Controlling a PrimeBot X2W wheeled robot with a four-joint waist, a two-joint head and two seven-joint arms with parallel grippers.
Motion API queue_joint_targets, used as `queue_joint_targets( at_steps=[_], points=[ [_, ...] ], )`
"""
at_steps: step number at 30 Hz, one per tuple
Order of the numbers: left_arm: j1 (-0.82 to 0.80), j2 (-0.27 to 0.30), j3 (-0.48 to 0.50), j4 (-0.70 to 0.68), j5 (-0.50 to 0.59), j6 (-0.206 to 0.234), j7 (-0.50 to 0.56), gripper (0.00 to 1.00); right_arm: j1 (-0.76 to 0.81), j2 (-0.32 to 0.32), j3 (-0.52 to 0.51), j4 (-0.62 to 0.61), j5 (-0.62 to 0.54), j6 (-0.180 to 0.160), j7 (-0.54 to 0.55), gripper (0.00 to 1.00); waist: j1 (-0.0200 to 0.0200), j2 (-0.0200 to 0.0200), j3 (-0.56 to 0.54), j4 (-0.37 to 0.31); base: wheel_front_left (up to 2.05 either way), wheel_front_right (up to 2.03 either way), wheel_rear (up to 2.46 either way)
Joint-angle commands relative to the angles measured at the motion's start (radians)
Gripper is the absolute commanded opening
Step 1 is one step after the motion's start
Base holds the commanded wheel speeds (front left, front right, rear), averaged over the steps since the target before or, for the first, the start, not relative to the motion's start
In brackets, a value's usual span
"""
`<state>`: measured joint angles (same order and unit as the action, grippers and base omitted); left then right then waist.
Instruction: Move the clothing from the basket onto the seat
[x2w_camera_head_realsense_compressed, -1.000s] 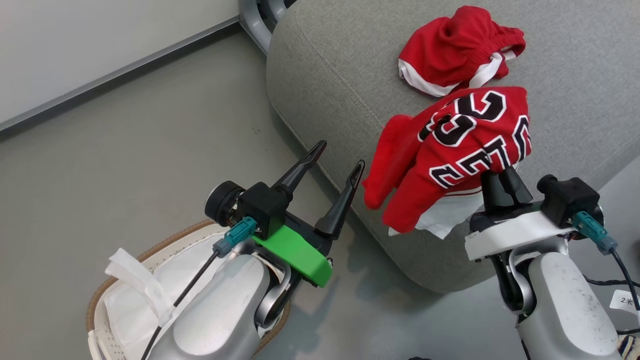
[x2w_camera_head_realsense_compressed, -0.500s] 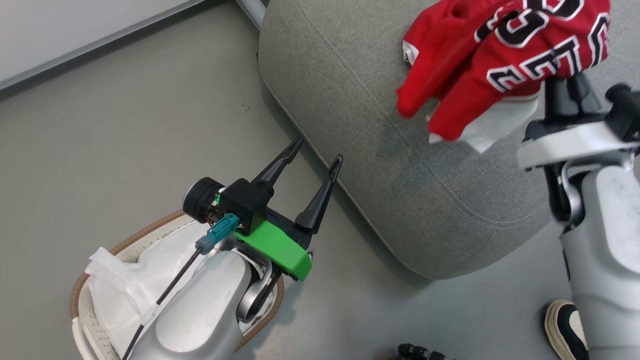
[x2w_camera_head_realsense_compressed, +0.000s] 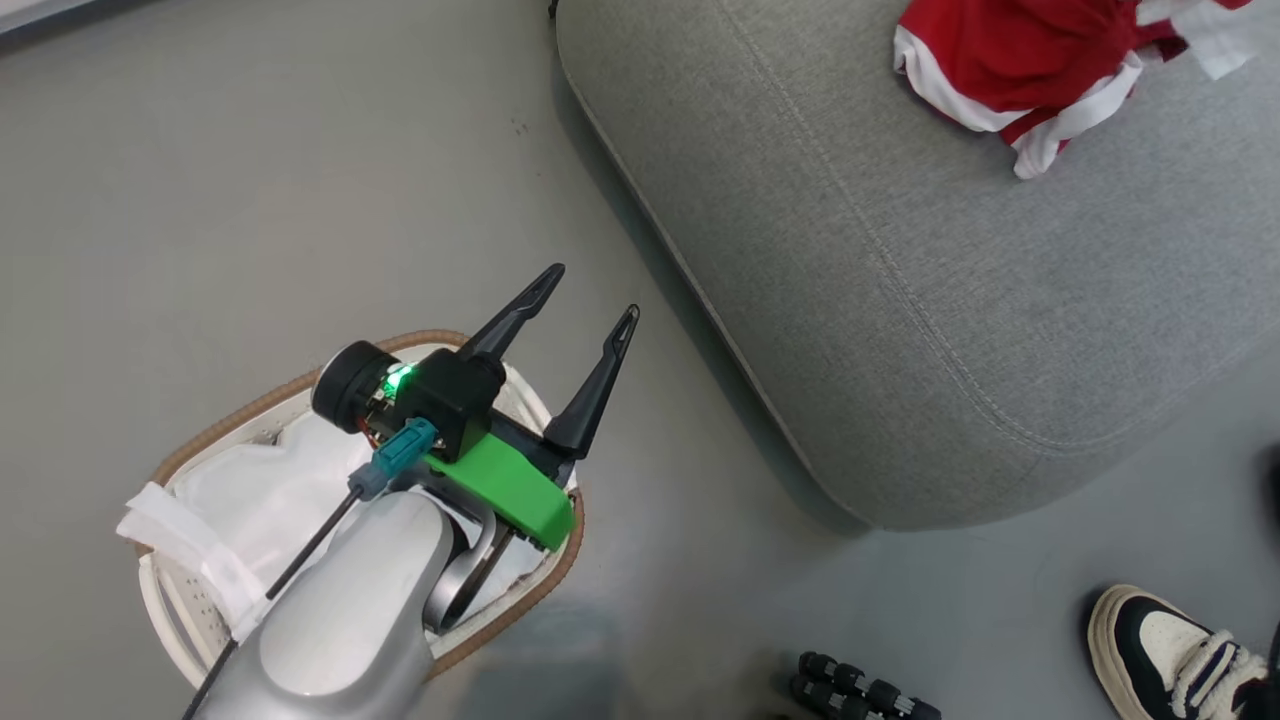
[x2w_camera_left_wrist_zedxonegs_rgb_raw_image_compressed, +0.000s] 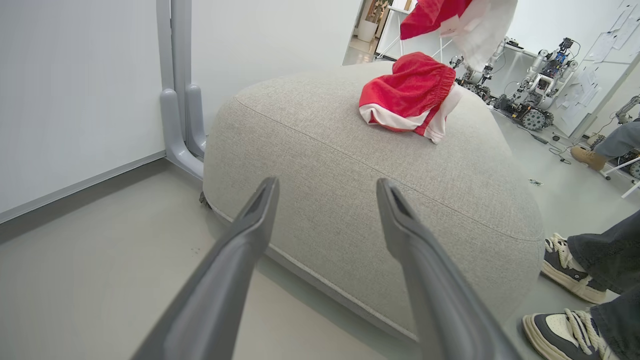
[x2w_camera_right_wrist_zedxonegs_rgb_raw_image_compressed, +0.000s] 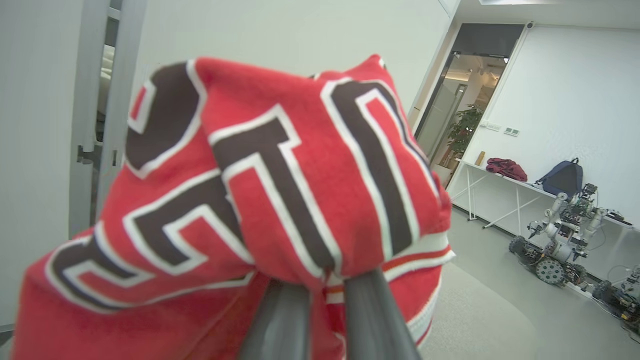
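Observation:
My left gripper (x2w_camera_head_realsense_compressed: 592, 292) stands open with nothing between its fingers, above the basket (x2w_camera_head_realsense_compressed: 425, 340), whose white liner cloth (x2w_camera_head_realsense_compressed: 250, 500) shows inside. In the left wrist view the left gripper (x2w_camera_left_wrist_zedxonegs_rgb_raw_image_compressed: 327, 185) points at the side of the grey seat (x2w_camera_left_wrist_zedxonegs_rgb_raw_image_compressed: 350, 165). The red shorts (x2w_camera_head_realsense_compressed: 1010, 60) with white stripes lie crumpled on the seat (x2w_camera_head_realsense_compressed: 950, 300). In the right wrist view my right gripper (x2w_camera_right_wrist_zedxonegs_rgb_raw_image_compressed: 325, 295) is shut on the red jersey (x2w_camera_right_wrist_zedxonegs_rgb_raw_image_compressed: 280, 180), which drapes over its fingers. The left wrist view shows the jersey (x2w_camera_left_wrist_zedxonegs_rgb_raw_image_compressed: 445, 17) hanging in the air above the shorts (x2w_camera_left_wrist_zedxonegs_rgb_raw_image_compressed: 407, 95).
A person's shoes (x2w_camera_left_wrist_zedxonegs_rgb_raw_image_compressed: 570, 270) stand on the floor beside the seat, and one shoe (x2w_camera_head_realsense_compressed: 1170, 650) is at the head view's lower right. A small black ridged object (x2w_camera_head_realsense_compressed: 860, 690) lies on the floor. A grey post (x2w_camera_left_wrist_zedxonegs_rgb_raw_image_compressed: 175, 100) stands by the wall behind the seat.
My right gripper has carried the jersey up and away over the seat, out of the head view. The head camera has shifted. The left gripper stays open.

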<state>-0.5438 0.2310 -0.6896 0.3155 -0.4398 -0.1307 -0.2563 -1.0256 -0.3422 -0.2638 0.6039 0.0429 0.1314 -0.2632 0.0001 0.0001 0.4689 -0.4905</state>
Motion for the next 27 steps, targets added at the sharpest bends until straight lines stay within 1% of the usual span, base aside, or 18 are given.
queue_joint_targets(
  at_steps=[1,4,7,12,18,25,26,27],
  points=[
    [-0.016,0.014,0.002,-0.005,-0.008,0.0,0.003,1.0,-0.026,-0.022,-0.023,0.031,-0.019,-0.001,-0.001,0.0,-0.0001,-0.0001,0.047,0.045,0.0,0.0,0.0],
    [-0.029,0.028,0.012,-0.012,-0.014,0.003,0.006,1.0,-0.05,-0.053,-0.062,0.1,-0.059,-0.001,0.007,0.0,-0.0001,-0.0001,0.075,0.066,0.0,0.0,0.0],
    [-0.034,0.036,0.018,-0.02,-0.015,0.006,0.014,1.0,-0.056,-0.054,-0.082,0.152,-0.087,-0.001,0.013,0.0,-0.0001,-0.0001,0.099,0.08,0.0,0.0,0.0],
    [-0.044,0.056,0.022,-0.034,-0.021,0.007,0.026,1.0,-0.036,-0.017,-0.11,0.246,-0.11,-0.001,0.034,0.0,-0.0001,-0.0001,0.137,0.097,0.0,0.0,0.0],
    [-0.051,0.073,0.037,-0.044,-0.029,0.015,0.028,1.0,-0.021,0.032,-0.124,0.324,-0.137,-0.001,0.036,0.0,-0.0001,-0.0001,0.174,0.118,0.0,0.0,0.0],
    [-0.057,0.081,0.042,-0.05,-0.035,0.019,0.022,1.0,-0.011,0.062,-0.18,0.369,-0.168,-0.001,0.022,0.0,-0.0001,-0.0001,0.193,0.139,0.0,0.0,0.0],
    [-0.057,0.081,0.04,-0.05,-0.036,0.018,0.022,1.0,-0.007,0.064,-0.195,0.372,-0.177,-0.001,0.018,0.02,-0.0001,-0.0001,0.193,0.142,0.0,0.0,0.0],
    [-0.058,0.082,0.04,-0.049,-0.038,0.017,0.021,1.0,-0.004,0.065,-0.208,0.373,-0.185,-0.001,0.016,0.32,-0.0001,-0.0001,0.193,0.143,0.0,0.0,0.0]
  ],
)
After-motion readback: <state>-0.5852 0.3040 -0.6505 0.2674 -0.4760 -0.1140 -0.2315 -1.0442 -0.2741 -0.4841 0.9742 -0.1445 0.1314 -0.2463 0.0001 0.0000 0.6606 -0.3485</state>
